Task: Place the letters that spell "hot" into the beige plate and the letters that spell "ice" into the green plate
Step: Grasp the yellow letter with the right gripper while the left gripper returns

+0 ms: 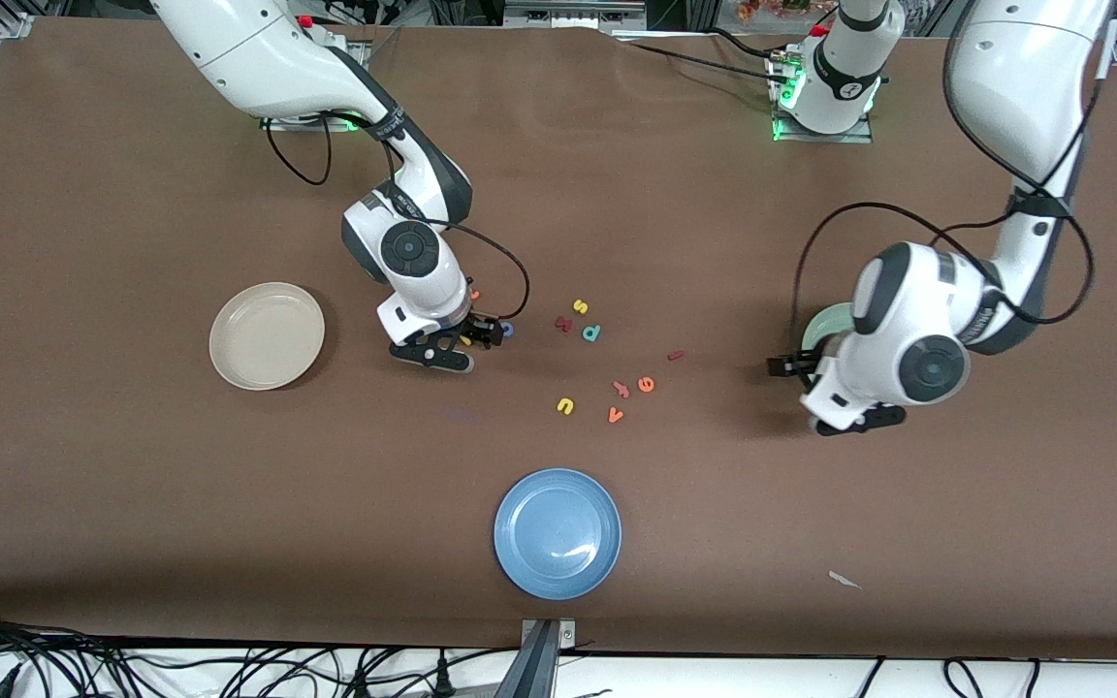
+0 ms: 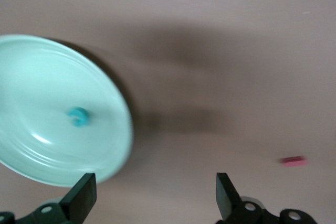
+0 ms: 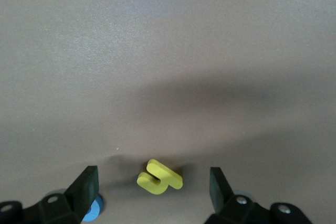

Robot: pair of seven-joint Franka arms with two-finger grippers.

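Blue plate [image 1: 558,533] is ignored; teal c [image 2: 79,116] is seen in the green plate [image 2: 31,77], left gripper [image 2: 156,195] open. Right gripper's [image 3: 150,190] open fingers [image 3: 86,184] straddle the yellow h [image 3: 159,178]; the blue o [image 3: 92,211] could be nudged.

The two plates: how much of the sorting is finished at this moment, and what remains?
Done: the teal c lies in the green plate; the left gripper is open beside it. In hand: the open right gripper brackets the yellow h, the blue o beside it. Left: the beige plate holds nothing yet; the dark red i and orange e lie on the table.
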